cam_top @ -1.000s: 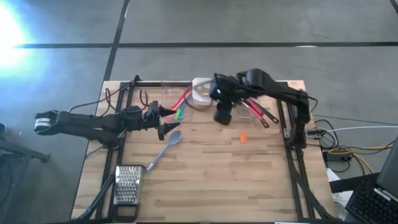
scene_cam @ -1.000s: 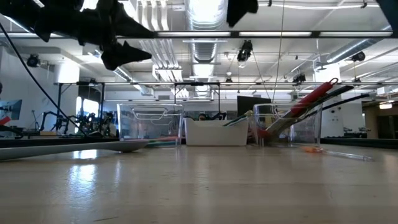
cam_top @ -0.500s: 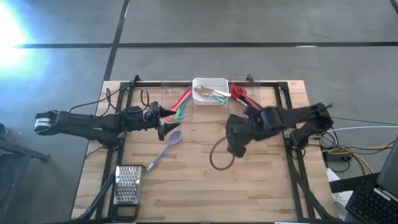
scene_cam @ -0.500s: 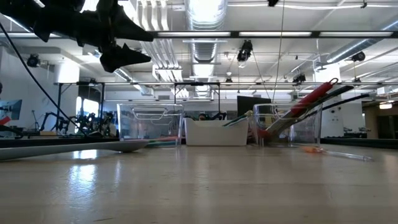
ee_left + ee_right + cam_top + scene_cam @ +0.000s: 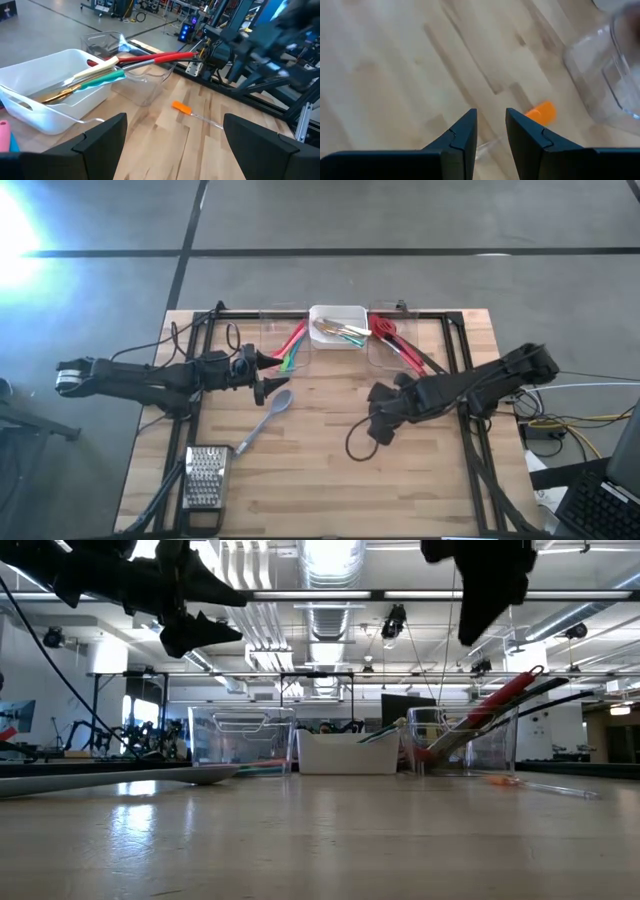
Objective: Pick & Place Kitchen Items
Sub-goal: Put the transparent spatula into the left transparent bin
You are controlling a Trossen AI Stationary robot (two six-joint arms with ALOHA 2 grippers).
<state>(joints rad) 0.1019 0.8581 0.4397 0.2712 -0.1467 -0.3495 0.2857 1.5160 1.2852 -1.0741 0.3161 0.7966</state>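
Note:
My left gripper [image 5: 268, 385] hangs open and empty above the table at the left, just beyond the bowl of a grey spoon [image 5: 264, 421] that lies flat on the wood. My right gripper [image 5: 380, 426] hovers over the table's middle right, its fingers [image 5: 465, 131] a narrow gap apart and empty. A small orange-handled tool [image 5: 541, 113] lies on the table just beyond them; it also shows in the left wrist view [image 5: 181, 107]. Red, green and pink utensils [image 5: 291, 346] lean in the left clear bin. Red and black ones [image 5: 400, 346] lean in the right clear bin.
A white bin [image 5: 338, 313] with metal cutlery stands at the far edge between the two clear bins. A metal grater [image 5: 205, 477] lies near the front left corner. A cable loop [image 5: 354, 442] hangs from my right arm. Bare wood stretches across the near half.
My right gripper has swung from over the far bins toward the table's near edge and right, and has come down, showing lower in the low view. My left arm has kept still. No utensil on the table has moved.

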